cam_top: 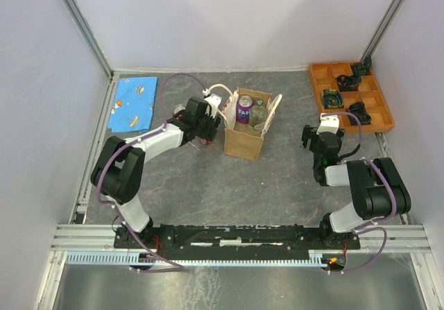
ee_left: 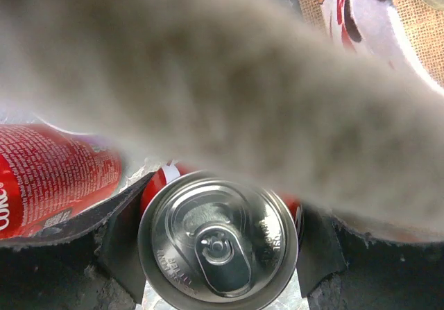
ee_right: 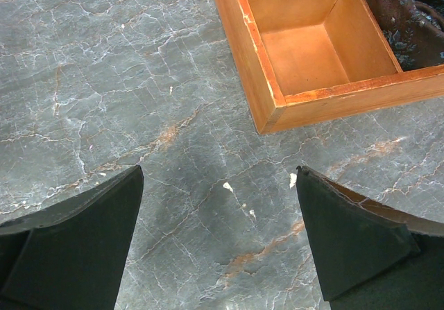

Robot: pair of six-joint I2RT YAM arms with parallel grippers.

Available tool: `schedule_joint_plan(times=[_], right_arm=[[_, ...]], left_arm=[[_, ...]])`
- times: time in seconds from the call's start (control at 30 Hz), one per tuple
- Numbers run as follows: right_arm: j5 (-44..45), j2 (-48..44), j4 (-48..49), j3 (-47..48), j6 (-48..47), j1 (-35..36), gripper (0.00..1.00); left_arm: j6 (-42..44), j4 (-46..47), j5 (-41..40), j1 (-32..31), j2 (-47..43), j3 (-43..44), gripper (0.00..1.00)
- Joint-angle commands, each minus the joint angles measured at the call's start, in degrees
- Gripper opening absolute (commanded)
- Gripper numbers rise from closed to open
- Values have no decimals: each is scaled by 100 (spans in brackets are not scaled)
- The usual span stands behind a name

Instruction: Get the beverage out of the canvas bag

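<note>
Just left of the canvas bag (cam_top: 243, 140), near the middle of the desk (cam_top: 277, 185), the left pincer (cam_top: 211, 119) sits close against the bag's side wall. One cream handle (cam_top: 216, 88) loops up right beside it. Seen from that arm's own camera, the left pincer (ee_left: 218, 251) is clamped on a red can (ee_left: 218, 237). The can's silver top and pull tab face the lens, with one dark finger (ee_left: 121, 244) pressed to each flank. A second red can (ee_left: 48, 178) with white lettering lies just to one side of it. A blurred tan band crosses the upper part of that view, too close to the lens to name, and coarse bag cloth shows in the far corner. From overhead the arm hides the gripped can, so I cannot tell whether it is fully clear of the bag's mouth. A purple can (cam_top: 244, 109) and a paler container beside it stand inside the bag.

Over on the right, the right pincer (cam_top: 309, 140) hangs low above bare desk with its fingers wide apart and nothing between them (ee_right: 218, 237). The corner of the orange tray (ee_right: 267, 88) is near it. A blue cloth (cam_top: 134, 103) lies at the back left.
</note>
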Motion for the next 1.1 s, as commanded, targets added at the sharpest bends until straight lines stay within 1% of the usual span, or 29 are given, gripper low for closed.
schedule_joint_plan(times=[0.0,0.03,0.07,0.17,0.2,0.23,0.27,0.43,0.63,0.73,0.87,0.97,1.07], right_arm=[[24,-72,180,103,38,-18,99],[28,-73,183,100,37,-25,99],[28,-72,183,99,38,-19,99],[26,-74,183,99,36,-19,99],[28,-69,183,99,33,-20,99],[23,-67,183,99,38,-23,99],[28,-70,183,99,36,-19,99],[27,-68,183,95,37,-19,99],[28,-67,183,99,36,-24,99],[28,-67,183,99,37,-19,99],[28,-67,181,98,36,-18,99],[28,-73,187,95,41,-21,99],[28,-74,183,99,37,-19,99]], left_arm=[[-342,362,-203,-60,-69,318,7],[-359,320,-206,-70,-70,313,11],[-380,292,-210,-73,-70,311,19],[-447,213,-193,-89,-72,302,51],[-464,194,-190,-103,-92,296,64],[-483,192,-190,-107,-114,285,92],[-493,190,-181,-125,-151,268,100],[-511,111,-273,-159,-394,241,99],[-468,-288,-532,-209,-1032,471,99],[-422,-618,-663,-276,-1392,713,99],[-319,-984,-863,-523,-1791,1153,99],[-189,-996,-771,-684,-1984,1438,100],[39,-815,-559,-854,-2063,1699,95]])
